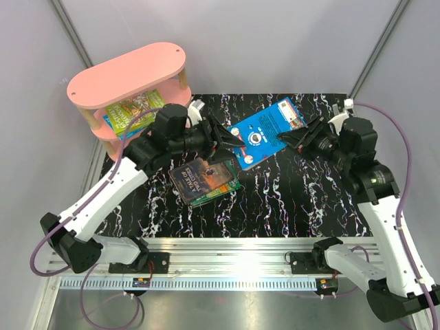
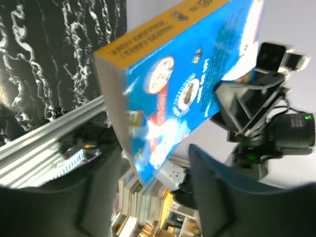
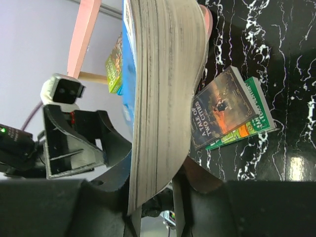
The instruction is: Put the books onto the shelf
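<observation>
Bearing "Andy Griffiths, Terry Denton", blue book [image 2: 197,89] spine

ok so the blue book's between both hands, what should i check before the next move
1. Right hand gripping the blue book: ok, the wrist view shows it pinched at the page edge.
2. Left hand free of the book: cannot tell; its jaws stand wide around the other end, but contact is unclear.
3. Book clear of the table: ok, it is held in the air.
4. Shelf upright: ok.
5. Room on the middle tier: cannot tell; a green book lies there.
6. Dark book out of the way: ok, it lies flat on the table, nearer than the blue book.
</observation>
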Motion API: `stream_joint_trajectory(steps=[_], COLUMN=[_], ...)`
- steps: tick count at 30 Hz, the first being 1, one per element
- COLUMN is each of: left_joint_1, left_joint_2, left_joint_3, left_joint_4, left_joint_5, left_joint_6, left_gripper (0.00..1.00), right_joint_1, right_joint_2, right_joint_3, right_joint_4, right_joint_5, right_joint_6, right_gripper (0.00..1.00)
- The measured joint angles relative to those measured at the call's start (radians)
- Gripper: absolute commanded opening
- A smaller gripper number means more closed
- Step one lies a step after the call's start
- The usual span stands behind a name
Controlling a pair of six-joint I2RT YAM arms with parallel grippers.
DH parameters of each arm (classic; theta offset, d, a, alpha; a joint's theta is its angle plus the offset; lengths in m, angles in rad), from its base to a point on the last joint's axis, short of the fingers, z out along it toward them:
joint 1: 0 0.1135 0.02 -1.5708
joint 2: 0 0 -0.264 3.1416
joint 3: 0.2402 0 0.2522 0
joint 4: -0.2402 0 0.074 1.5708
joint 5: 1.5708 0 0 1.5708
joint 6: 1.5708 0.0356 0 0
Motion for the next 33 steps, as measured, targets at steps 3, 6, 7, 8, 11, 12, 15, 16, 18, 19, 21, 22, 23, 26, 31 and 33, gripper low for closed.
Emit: stream_joint_trajectory(steps=[3,6,7,8,11,12,15,16,18,19,21,22,23,26,31,33], left_joint_1=[0.000,0.001,0.001,0.001,0.001,0.001,0.001,0.001,0.001,0.001,0.001,0.001,0.001,0.002,0.004,0.005], left_joint_2=[-0.012,-0.040,-0.055,-0.071,-0.126,-0.147,-0.222,-0.249,-0.285,-0.296,-0.296,-0.294,-0.285,-0.249,-0.205,-0.203], left_joint_3=[0.089,0.164,0.177,0.186,0.189,0.188,0.144,0.117,0.067,0.046,0.008,-0.015,-0.041,-0.114,-0.143,-0.139], left_joint_4=[-0.123,-0.253,-0.291,-0.331,-0.416,-0.435,-0.418,-0.406,-0.386,-0.377,-0.336,-0.302,-0.273,-0.194,-0.087,-0.056], left_joint_5=[-0.034,-0.108,-0.141,-0.179,-0.276,-0.306,-0.373,-0.380,-0.378,-0.371,-0.335,-0.313,-0.286,-0.206,-0.072,-0.040], left_joint_6=[0.148,0.293,0.339,0.383,0.493,0.526,0.621,0.647,0.685,0.698,0.715,0.716,0.716,0.708,0.674,0.668], left_gripper=[0.74,0.76,0.76,0.77,0.78,0.79,0.82,0.82,0.82,0.81,0.81,0.81,0.81,0.81,0.82,0.81], right_joint_1=[-0.002,-0.002,-0.002,-0.002,-0.002,-0.002,-0.002,-0.002,-0.002,-0.002,-0.002,-0.002,-0.002,-0.002,-0.002,-0.002], right_joint_2=[0.026,0.065,0.078,0.093,0.130,0.143,0.167,0.170,0.172,0.172,0.172,0.172,0.172,0.170,0.160,0.158], right_joint_3=[0.113,0.211,0.234,0.254,0.275,0.271,0.210,0.185,0.148,0.135,0.126,0.126,0.126,0.112,0.081,0.080], right_joint_4=[-0.107,-0.219,-0.253,-0.288,-0.380,-0.411,-0.450,-0.451,-0.441,-0.423,-0.372,-0.335,-0.303,-0.169,-0.041,-0.012], right_joint_5=[-0.010,-0.042,-0.053,-0.073,-0.138,-0.171,-0.282,-0.320,-0.393,-0.432,-0.504,-0.537,-0.563,-0.656,-0.743,-0.758], right_joint_6=[-0.048,-0.089,-0.098,-0.109,-0.134,-0.142,-0.148,-0.143,-0.125,-0.109,-0.075,-0.057,-0.042,0.025,0.108,0.125], right_gripper=[0.00,0.00,0.00,0.00,0.00,0.00,0.00,0.00,0.00,0.00,0.00,0.00,0.00,0.00,0.00,0.00])
